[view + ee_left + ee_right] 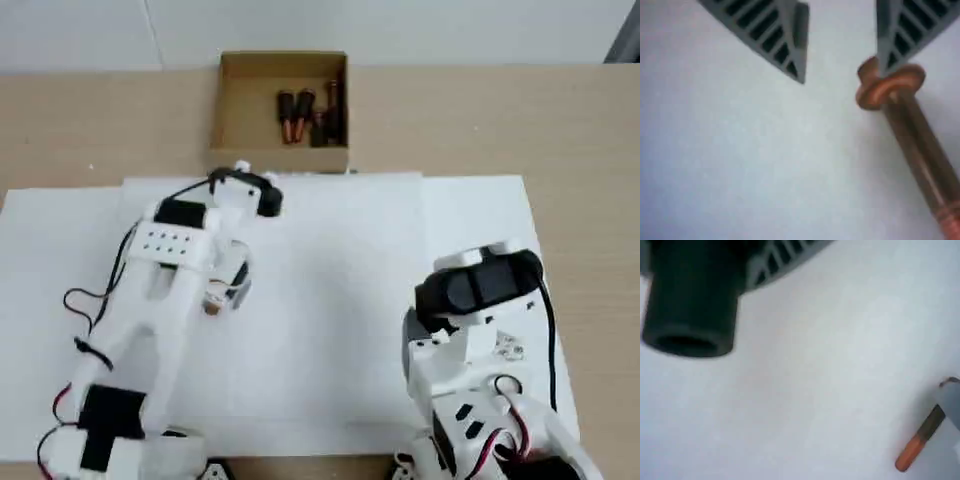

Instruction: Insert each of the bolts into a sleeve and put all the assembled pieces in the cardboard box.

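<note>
Left wrist view: left claw (842,72) wide, one tip against the bolt (912,142) (lying on the surface (740,175)); right claw (735,270) grips the sleeve (690,310).

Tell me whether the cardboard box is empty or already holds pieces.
Not empty: in the high view the cardboard box holds several dark-and-copper pieces, grouped toward one side of its floor.

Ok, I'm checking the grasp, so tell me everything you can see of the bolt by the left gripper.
The bolt is copper-coloured, metal by its look: a round flanged head on a long straight shank. It seems to lie on the white sheet, with a shadow beside it. Its head touches one finger of the open left gripper; the other finger stands clear of it.
</note>
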You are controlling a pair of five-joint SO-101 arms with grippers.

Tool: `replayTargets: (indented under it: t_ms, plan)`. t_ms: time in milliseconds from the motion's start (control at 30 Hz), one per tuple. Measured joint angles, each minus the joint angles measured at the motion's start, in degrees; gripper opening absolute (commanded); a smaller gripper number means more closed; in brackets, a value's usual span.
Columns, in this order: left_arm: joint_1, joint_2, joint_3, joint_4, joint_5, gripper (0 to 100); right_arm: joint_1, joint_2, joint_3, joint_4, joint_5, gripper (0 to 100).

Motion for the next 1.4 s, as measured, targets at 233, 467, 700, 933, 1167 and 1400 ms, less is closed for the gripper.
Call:
replayTargets:
  t_ms: [233, 467, 700, 933, 1167, 1400]
  plan:
    - [-4.9, 4.4, -4.3, -3.0, -0.3, 9, 0.0, 0.0, 0.0, 0.0, 0.0, 0.2]
    - [-6.0, 10.2, -5.7, -3.1, -0.4, 9, 0.0, 0.0, 0.0, 0.0, 0.0, 0.2]
    - [-6.0, 11.4, -5.7, -4.0, -0.4, 9, -0.2, 0.0, 1.7, 0.0, 0.0, 0.2]
    - [-6.0, 15.0, -6.2, -4.1, -1.0, 1, 0.0, 0.0, 1.9, 0.0, 0.0, 0.2]
    - [-5.5, 16.9, -7.2, -3.9, -0.4, 0, 0.0, 0.0, 1.9, 0.0, 0.0, 0.2]
    - [-6.1, 15.6, -9.8, -0.6, 10.6, 0, 0.0, 0.0, 1.9, 0.0, 0.0, 0.2]
